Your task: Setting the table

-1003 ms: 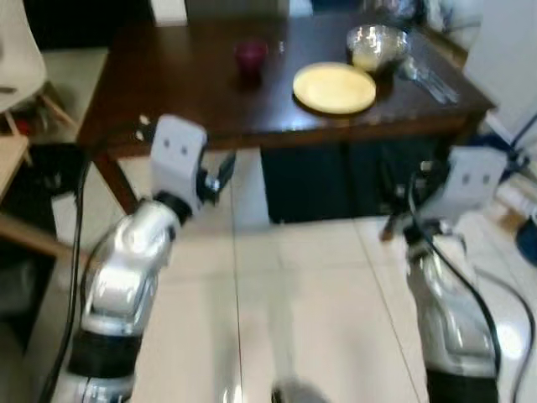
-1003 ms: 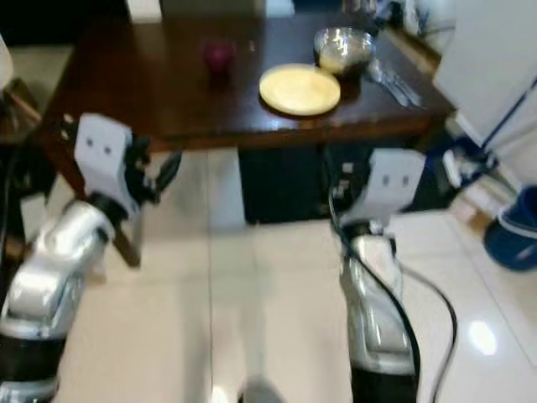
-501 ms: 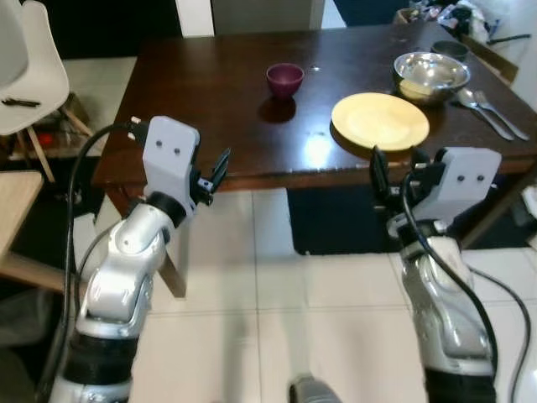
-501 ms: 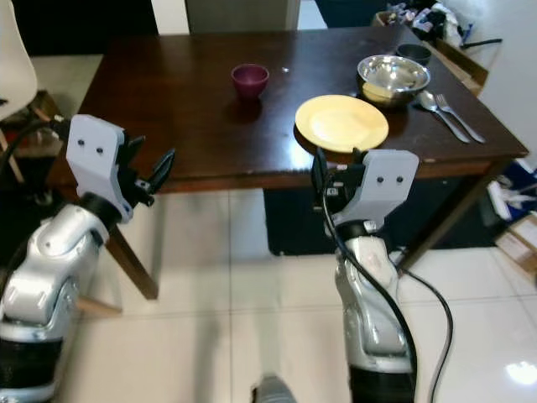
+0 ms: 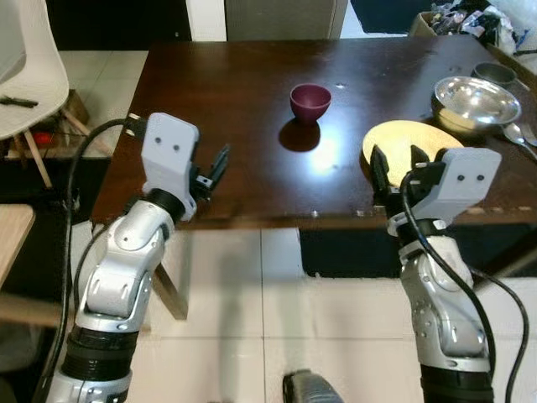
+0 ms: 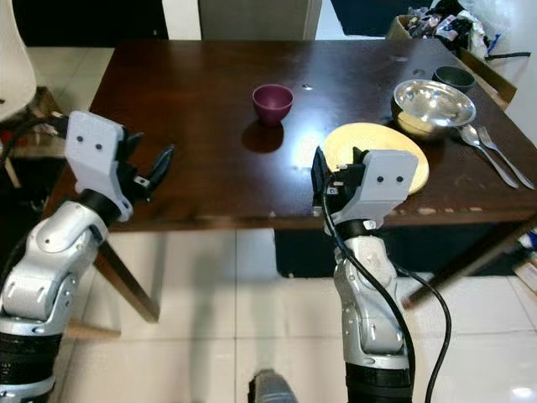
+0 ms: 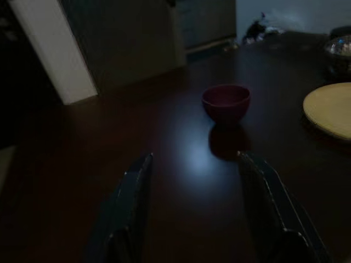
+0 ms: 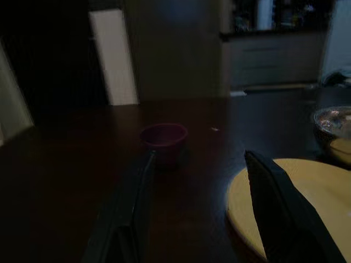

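A dark wooden table [image 5: 235, 92] stands right in front of me. On it sit a maroon cup [image 5: 310, 101], a yellow plate [image 6: 369, 136], a steel bowl [image 5: 476, 101], and a spoon and fork [image 6: 495, 155] at the right edge. My left gripper [image 5: 214, 168] is open and holds nothing; it hovers at the table's near edge, left of the cup [image 7: 226, 103]. My right gripper [image 5: 397, 159] is also open and holds nothing; it hangs over the near edge, just before the plate [image 8: 312, 203], and hides part of it.
A white chair [image 5: 25, 59] stands to the left, with a light wooden top [image 5: 13, 227] nearer me. A small dark bowl [image 6: 453, 77] lies behind the steel bowl. Clutter [image 6: 445, 25] sits at the far right. White tiles [image 5: 277, 302] lie below.
The whole view has shifted as I came closer to the table. Both grippers, earlier over the floor just short of the table, now stand at the table's front edge, still open.
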### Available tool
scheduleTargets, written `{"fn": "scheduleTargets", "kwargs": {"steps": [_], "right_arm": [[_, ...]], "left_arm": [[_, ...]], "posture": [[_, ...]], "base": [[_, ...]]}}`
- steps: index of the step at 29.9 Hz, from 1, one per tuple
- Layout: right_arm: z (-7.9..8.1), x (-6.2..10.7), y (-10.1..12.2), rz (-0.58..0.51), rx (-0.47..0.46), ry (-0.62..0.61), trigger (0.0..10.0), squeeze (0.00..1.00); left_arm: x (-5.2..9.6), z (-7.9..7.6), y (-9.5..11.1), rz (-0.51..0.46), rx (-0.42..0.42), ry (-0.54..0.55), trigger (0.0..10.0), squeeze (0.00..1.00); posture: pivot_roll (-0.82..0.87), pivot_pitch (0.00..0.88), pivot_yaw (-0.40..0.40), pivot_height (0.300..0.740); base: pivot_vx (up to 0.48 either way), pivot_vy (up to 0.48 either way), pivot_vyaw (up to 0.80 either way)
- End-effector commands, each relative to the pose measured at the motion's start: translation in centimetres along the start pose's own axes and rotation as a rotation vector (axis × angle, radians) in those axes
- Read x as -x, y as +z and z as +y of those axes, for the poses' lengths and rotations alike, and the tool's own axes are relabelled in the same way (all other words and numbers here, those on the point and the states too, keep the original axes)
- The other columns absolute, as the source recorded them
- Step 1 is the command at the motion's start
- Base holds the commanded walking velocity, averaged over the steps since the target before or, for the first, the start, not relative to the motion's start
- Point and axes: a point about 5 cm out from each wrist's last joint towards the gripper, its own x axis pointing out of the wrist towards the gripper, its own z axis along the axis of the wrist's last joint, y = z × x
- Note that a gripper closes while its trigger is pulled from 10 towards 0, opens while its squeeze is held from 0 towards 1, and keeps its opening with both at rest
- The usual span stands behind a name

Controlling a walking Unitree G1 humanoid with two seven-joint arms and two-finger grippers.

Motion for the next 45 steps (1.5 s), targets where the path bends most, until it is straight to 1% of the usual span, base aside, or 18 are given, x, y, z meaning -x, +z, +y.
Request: {"fn": "scheduleTargets", "kwargs": {"steps": [1,15,24,25,28,29,31,32,38,41,44,45], "right_arm": [[-0.2,0.1,0.1,-0.004,-0.004,-0.008,10.0,0.00],[-0.3,-0.1,0.0,0.005,-0.004,0.008,10.0,0.00],[-1.0,-0.3,-0.4,0.024,0.021,-0.008,10.0,0.00],[-1.2,-0.4,-0.5,0.034,0.030,-0.010,10.0,0.00],[-2.0,-0.7,-1.0,0.074,0.068,-0.028,10.0,0.00],[-2.0,-0.7,-1.0,0.074,0.068,-0.028,10.0,0.00],[-3.1,-0.9,-1.8,0.142,0.120,-0.063,10.0,0.00],[-3.1,-0.9,-1.8,0.142,0.120,-0.063,10.0,0.00],[-4.8,-1.1,-1.8,0.177,0.163,-0.124,10.0,0.00],[-5.9,-0.8,-2.2,0.230,0.175,-0.169,10.0,0.00],[-6.4,-0.3,-2.6,0.278,0.177,-0.183,10.0,0.00],[-6.4,-0.3,-2.6,0.278,0.177,-0.183,10.0,0.00]], "left_arm": [[0.1,0.1,-0.3,0.013,-0.006,-0.001,10.0,0.00],[0.0,-0.1,-0.2,0.007,-0.003,-0.008,10.0,0.00],[0.0,-0.2,-0.3,0.013,-0.002,-0.020,10.0,0.00],[0.0,-0.3,-0.4,0.023,0.001,-0.037,10.0,0.00],[0.3,-0.9,-0.7,0.048,0.002,-0.155,10.0,0.00],[0.3,-0.9,-0.7,0.048,0.002,-0.155,10.0,0.00],[0.9,-1.3,-0.5,0.047,-0.002,-0.253,10.0,0.00],[0.9,-1.3,-0.5,0.047,-0.002,-0.253,10.0,0.00],[1.3,-1.2,-0.5,0.049,-0.020,-0.280,10.0,0.00],[1.5,-0.9,-0.4,0.052,-0.034,-0.310,10.0,0.00],[1.7,-0.6,-0.2,0.056,-0.049,-0.338,10.0,0.00],[1.7,-0.6,-0.2,0.056,-0.049,-0.338,10.0,0.00]], "posture": [[-0.12,0.054,0.088,0.740],[-0.13,0.052,0.092,0.740],[-0.13,0.051,0.091,0.740],[-0.13,0.051,0.093,0.740],[-0.12,0.050,0.089,0.740],[-0.12,0.050,0.089,0.740],[-0.12,0.050,0.089,0.740],[-0.12,0.050,0.089,0.740],[-0.12,0.048,0.087,0.740],[-0.12,0.047,0.085,0.740],[-0.12,0.046,0.084,0.740],[-0.12,0.046,0.084,0.740]], "base": [[0.480,0.000,0.00],[0.480,0.000,0.00],[0.468,0.000,0.00],[0.289,0.000,0.00],[0.000,0.000,0.00],[0.000,0.000,0.00],[0.000,0.000,0.00],[0.000,0.000,0.00],[0.000,0.000,0.00],[0.000,0.000,0.00],[0.000,0.000,0.00],[0.000,0.000,0.00]]}}
